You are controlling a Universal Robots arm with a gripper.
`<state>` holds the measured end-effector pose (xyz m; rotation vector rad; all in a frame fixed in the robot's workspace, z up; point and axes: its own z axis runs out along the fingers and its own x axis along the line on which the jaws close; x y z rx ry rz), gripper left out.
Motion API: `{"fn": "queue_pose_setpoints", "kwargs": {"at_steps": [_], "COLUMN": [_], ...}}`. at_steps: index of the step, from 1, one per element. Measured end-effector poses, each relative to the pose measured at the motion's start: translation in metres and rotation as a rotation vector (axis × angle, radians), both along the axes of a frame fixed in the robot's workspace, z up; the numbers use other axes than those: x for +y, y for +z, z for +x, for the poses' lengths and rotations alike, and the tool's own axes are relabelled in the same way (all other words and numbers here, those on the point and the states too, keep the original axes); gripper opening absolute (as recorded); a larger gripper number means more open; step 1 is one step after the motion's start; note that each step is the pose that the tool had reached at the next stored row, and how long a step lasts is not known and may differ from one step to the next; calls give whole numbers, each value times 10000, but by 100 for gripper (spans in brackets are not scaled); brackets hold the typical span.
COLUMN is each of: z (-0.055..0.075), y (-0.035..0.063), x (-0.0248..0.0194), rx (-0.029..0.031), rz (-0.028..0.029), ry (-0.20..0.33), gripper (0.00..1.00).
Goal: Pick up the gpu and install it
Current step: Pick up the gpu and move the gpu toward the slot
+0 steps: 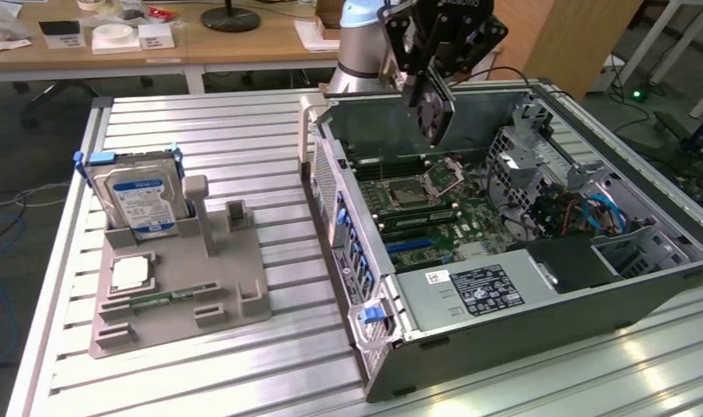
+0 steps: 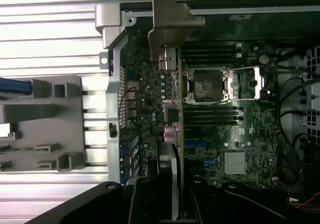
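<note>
The gpu [image 1: 434,111] hangs on edge above the open computer case [image 1: 363,287], over the motherboard [image 1: 427,217] near the CPU socket [image 1: 416,188]. My gripper [image 1: 441,80] is shut on its upper edge. In the wrist view the gpu [image 2: 174,109] is seen edge-on, running from its silver end bracket [image 2: 171,19] back to my gripper [image 2: 170,201]. Its black cooler faces the case's rear wall. Below it lie the motherboard [image 2: 245,134] and its blue slots [image 2: 194,142]. The card is clear of the board.
A grey parts holder [image 1: 183,278] on the slatted table [image 1: 212,130] holds a silver hard drive [image 1: 142,198] and a narrow green memory stick [image 1: 154,301]. Inside the case are the power supply [image 1: 481,288], drive cage [image 1: 548,165] and cables [image 1: 583,213].
</note>
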<state>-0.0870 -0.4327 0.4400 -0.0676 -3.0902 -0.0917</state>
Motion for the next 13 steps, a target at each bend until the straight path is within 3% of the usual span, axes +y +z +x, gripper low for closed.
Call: {"fn": "queue_pose_setpoints", "kwargs": {"at_steps": [9, 13], "z": [135, 182], "y": [-9, -20], "x": [0, 0], "rx": [-2, -45], "rz": [-2, -1], "ry": [12, 20], "gripper": [28, 28]}}
